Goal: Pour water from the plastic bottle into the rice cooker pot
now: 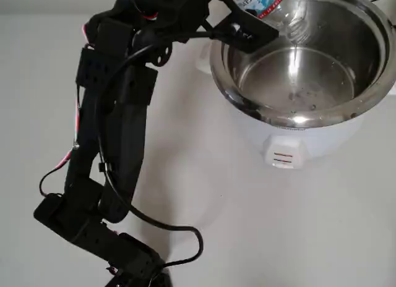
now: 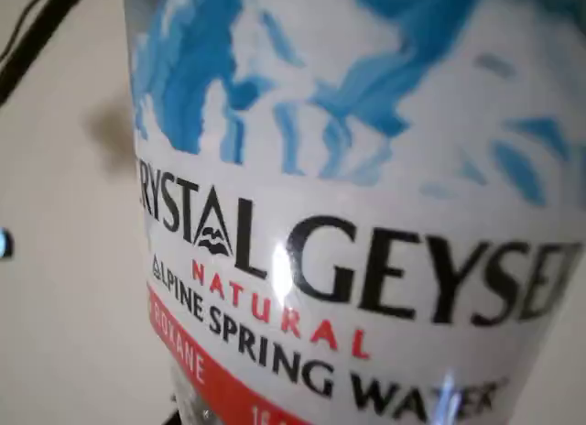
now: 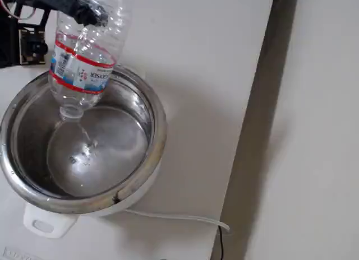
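We see the gripper (image 1: 247, 30) clamped on the plastic bottle (image 3: 84, 64), which is tipped neck-down over the rice cooker pot (image 3: 148, 153). A thin stream of water (image 1: 296, 55) appears to fall from the neck, and a shallow pool with droplets lies on the pot floor. We judge the pouring well under way; emptying the bottle and righting it remain.
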You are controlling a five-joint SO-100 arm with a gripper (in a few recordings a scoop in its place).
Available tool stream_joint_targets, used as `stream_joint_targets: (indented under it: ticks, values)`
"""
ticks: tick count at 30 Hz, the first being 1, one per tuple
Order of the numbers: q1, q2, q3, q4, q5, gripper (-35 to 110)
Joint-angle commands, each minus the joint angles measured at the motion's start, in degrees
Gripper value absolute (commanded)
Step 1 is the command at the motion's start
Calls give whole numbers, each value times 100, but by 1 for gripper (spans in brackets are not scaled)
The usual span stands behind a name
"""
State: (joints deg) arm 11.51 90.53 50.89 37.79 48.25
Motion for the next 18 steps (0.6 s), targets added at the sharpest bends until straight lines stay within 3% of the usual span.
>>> stream_joint_targets:
  ticks: [1,18]
  values:
    - [123,202,-422,26,70,7]
    - [167,149,-422,79,53,7]
